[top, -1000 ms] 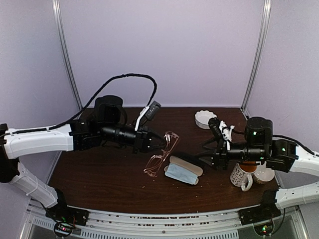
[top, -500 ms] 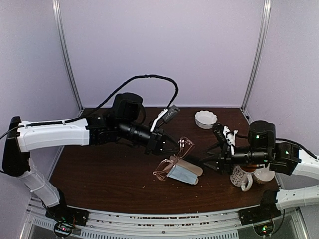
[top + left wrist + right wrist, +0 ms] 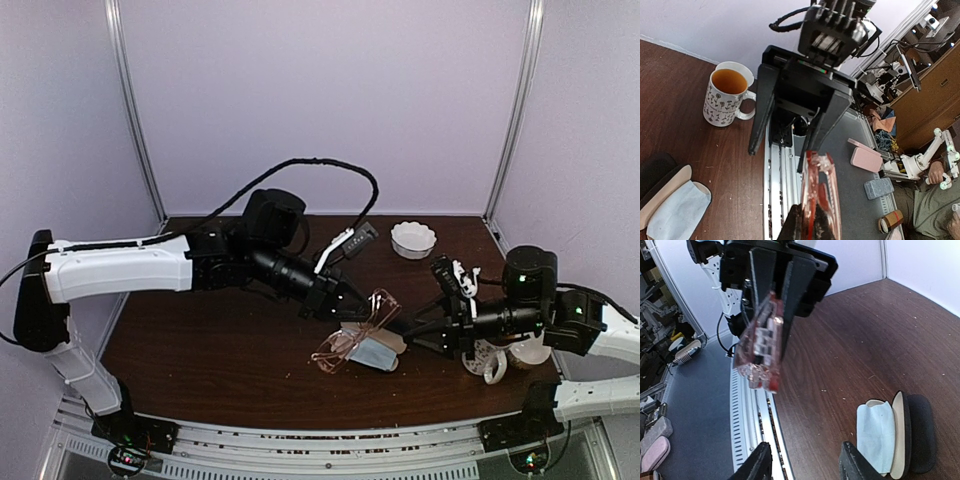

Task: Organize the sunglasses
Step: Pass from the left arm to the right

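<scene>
1. A dark brown surface [image 3: 200,350] is seen from above, with two black-and-white robot arms reaching in from either side. Their tips meet near the middle.
2. The left tool [image 3: 352,303] is pinching the reddish sunglasses [image 3: 362,325]. Its two dark fingers are pressed onto one end of the see-through pinkish-red frame.
3. The sunglasses hang tilted, with the upper end in the left tool and the lower lens dropping toward the near left. From above they overlap the glasses case. In the right wrist view they appear lifted off the surface. The low end is clear of the cloth.
4. The right tool [image 3: 408,328] points straight at the left tool. Its two fingers are spread wide with nothing between them, and it is near the sunglasses but apart from them.
5. A black oblong glasses case [image 3: 917,432] lies open on the surface below the two tools, with its cream lining facing up.
6. A light-blue cloth [image 3: 872,432] lies flat against the cream lining, on the side of the case nearest the arm bases.
7. A white patterned mug [image 3: 722,100] holding a brown drink stands upright on the surface, under the right arm and well apart from the case.
8. A small white scalloped bowl [image 3: 413,238] sits at the far edge of the surface, near the back wall.
</scene>
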You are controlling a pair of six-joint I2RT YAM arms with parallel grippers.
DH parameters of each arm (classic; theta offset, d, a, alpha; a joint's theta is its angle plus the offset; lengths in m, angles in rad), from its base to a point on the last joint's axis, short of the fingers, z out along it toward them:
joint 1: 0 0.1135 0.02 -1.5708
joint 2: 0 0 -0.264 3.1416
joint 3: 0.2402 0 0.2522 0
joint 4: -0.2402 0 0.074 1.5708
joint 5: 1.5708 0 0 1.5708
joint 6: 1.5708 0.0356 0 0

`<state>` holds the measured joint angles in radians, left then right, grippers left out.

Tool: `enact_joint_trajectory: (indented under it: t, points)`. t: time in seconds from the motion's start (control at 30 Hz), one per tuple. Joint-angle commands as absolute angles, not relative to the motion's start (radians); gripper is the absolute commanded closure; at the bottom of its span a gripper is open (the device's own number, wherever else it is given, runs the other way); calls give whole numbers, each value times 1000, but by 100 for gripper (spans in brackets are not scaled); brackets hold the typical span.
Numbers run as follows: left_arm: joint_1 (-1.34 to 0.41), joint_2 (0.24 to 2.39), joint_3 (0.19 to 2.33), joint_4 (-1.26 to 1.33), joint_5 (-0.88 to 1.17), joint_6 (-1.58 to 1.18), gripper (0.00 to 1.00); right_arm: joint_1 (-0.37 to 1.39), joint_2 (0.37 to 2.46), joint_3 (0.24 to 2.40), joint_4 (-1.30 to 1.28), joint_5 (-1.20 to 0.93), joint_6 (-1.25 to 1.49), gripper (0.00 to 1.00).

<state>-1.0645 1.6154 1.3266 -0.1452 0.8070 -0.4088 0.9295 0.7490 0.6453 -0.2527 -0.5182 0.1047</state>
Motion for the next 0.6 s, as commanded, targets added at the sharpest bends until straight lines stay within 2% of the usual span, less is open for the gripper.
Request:
enact_joint_trajectory:
  t: [0.0,0.57]
  points:
    - [-1076,1640,1379,-139,829,-382,100,925,732,667,-158,-617,165,55]
    - [-1098,1684,1420,-192,819,-354,100,926,799,709,-140,-660,180,68]
